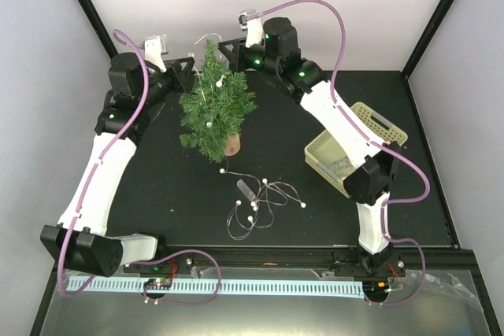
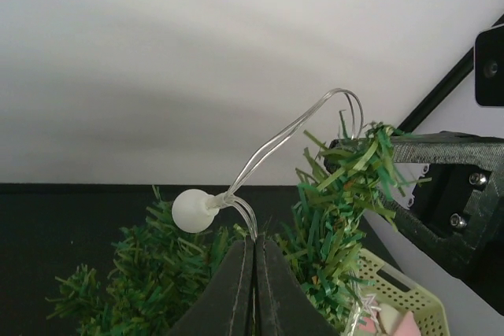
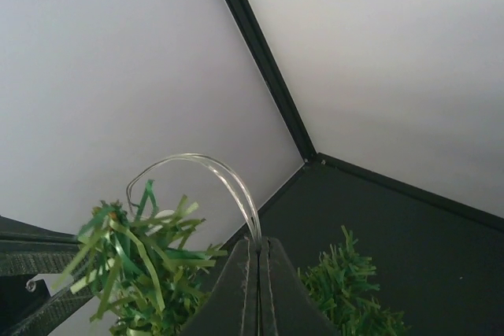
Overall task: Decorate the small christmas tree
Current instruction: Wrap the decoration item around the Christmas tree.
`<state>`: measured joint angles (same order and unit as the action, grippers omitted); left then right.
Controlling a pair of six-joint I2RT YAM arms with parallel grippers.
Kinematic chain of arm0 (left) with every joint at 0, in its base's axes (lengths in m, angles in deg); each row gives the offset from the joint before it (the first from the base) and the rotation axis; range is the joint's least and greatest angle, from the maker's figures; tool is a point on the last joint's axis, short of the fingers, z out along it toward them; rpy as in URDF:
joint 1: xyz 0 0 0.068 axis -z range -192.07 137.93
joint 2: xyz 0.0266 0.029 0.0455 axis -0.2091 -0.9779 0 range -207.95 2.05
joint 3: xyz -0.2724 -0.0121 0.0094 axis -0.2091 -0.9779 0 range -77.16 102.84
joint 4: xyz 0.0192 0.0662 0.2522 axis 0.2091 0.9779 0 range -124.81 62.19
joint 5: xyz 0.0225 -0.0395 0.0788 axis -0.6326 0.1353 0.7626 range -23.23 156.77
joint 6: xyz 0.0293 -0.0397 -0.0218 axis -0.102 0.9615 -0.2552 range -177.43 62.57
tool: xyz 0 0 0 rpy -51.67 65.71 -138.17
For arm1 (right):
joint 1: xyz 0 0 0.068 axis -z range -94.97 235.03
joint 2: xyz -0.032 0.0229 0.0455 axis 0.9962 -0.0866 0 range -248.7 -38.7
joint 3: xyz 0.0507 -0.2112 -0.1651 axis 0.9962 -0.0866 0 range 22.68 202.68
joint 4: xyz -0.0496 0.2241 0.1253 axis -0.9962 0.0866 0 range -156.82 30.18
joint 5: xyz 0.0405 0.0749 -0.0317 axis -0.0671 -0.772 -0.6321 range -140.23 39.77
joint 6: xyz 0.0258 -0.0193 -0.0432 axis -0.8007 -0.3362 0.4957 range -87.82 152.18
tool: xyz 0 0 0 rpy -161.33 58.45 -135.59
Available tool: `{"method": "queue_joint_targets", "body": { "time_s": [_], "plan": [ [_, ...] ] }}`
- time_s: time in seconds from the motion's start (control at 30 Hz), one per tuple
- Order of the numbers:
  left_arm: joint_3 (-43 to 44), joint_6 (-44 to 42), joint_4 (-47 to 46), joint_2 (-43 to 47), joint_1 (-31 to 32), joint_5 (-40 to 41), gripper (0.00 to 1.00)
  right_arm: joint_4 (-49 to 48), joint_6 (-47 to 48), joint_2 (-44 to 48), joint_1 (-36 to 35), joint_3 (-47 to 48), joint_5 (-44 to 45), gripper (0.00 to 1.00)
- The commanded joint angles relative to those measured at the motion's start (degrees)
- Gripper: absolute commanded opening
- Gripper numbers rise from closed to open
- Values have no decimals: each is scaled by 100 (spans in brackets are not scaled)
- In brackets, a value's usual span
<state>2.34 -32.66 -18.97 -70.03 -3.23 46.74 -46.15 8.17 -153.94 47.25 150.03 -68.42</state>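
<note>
Both pairs of jaws are closed tight on the thin clear wire of the light string (image 2: 283, 135). Your left gripper (image 2: 254, 240) pinches it just beside a round white bulb (image 2: 192, 210). Your right gripper (image 3: 259, 241) clamps the other leg of the same arch of wire, which loops over the treetop between them. The small christmas tree (image 1: 216, 108) stands upright on its stump (image 1: 231, 145) in the far middle of the black table (image 1: 157, 186), with your two grippers meeting at its tip from left and right. The rest of the string trails down to a loose tangle on the table just near of the stump. A pale yellow basket (image 1: 378, 120) sits at the right, partly under your right arm.
</note>
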Motion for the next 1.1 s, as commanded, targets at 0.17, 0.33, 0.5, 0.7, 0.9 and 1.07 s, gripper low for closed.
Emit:
{"method": "queue_joint_targets", "body": {
  "time_s": [0.17,0.33,0.5,0.7,0.9,1.07],
  "plan": [
    [46,265,231,189,-88,-754,1,-7,3,366,11,-476,-170,1],
    [-118,374,70,404,-88,-943,1,-96,95,567,8,-682,-281,3],
    [-216,472,83,527,-91,-1075,2,-88,30,670,13,-743,-413,4],
    [-461,589,-30,709,-89,-1158,2,-65,50,819,16,-940,-604,20],
    [-616,696,-161,749,-92,-1210,2,-170,587,1437,9,-1736,-303,49],
    [-647,722,-211,739,-100,-1202,2,-912,1165,2291,10,-3298,-298,59]
  ]
}}
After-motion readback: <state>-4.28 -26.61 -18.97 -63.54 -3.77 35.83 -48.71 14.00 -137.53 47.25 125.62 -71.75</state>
